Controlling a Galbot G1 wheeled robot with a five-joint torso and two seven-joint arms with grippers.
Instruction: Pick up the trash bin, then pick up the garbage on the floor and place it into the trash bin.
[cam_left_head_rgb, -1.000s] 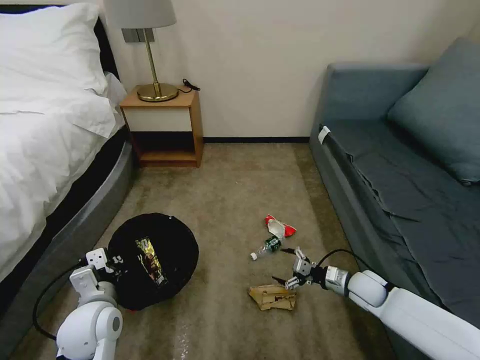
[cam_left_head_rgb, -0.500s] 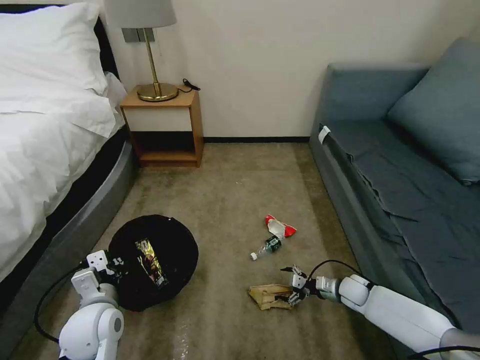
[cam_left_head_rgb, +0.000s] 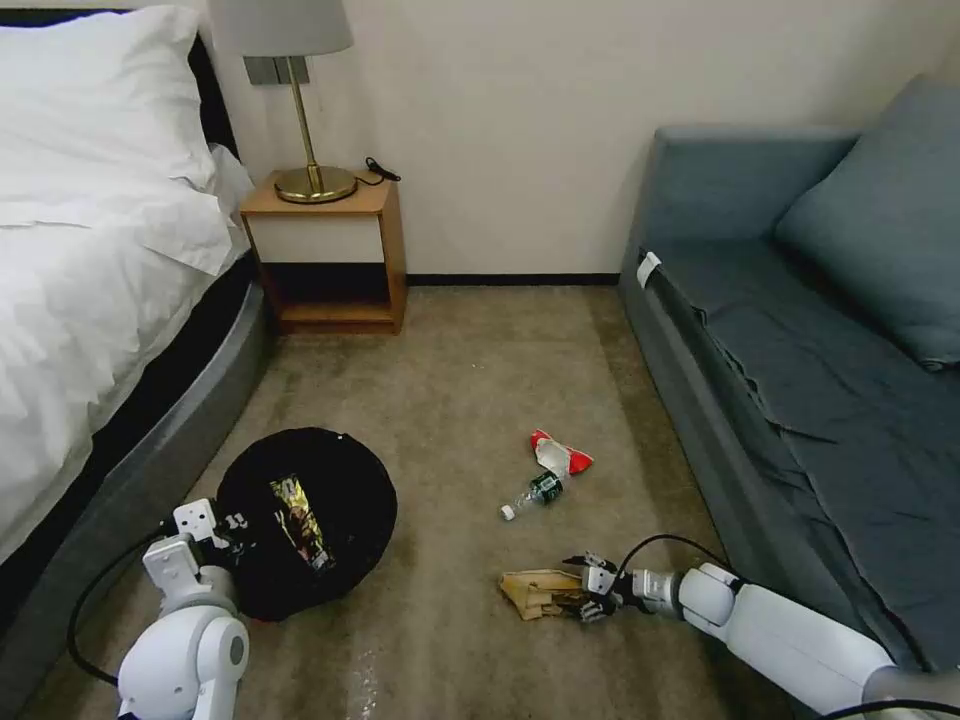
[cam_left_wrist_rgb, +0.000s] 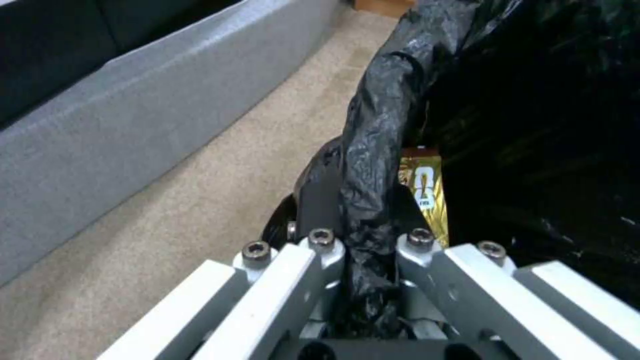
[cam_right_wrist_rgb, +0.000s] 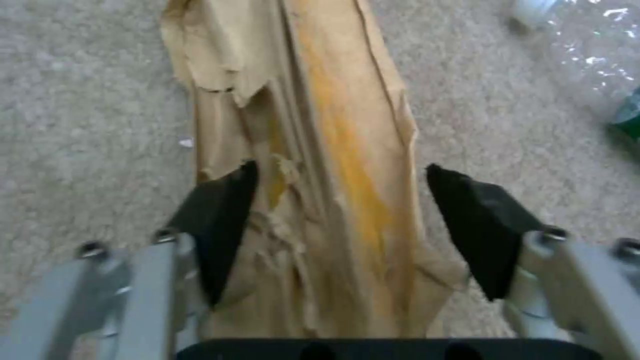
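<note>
The right hand (cam_left_head_rgb: 582, 585) is now dropping low, its open fingers (cam_right_wrist_rgb: 220, 220) straddling the tan paper scrap (cam_left_head_rgb: 535, 592) on the floor, ready to close. At nine o'clock, the left hand (cam_left_wrist_rgb: 363, 220) is clenching the trash bin (cam_left_head_rgb: 300, 520) rim.

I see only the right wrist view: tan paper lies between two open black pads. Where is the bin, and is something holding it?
Observer: The trash bin stands on the carpet beside the bed; the left tool is shut on its black bag rim.
Operator: Is any garbage already inside the bin?
Observer: Yes, a gold-brown snack wrapper lies inside.
Operator: What is left on the floor besides the tan paper scrap?
Observer: A red-and-white wrapper lies on the carpet by a small bottle, both beyond the tan paper scrap, which the right tool straddles.
</note>
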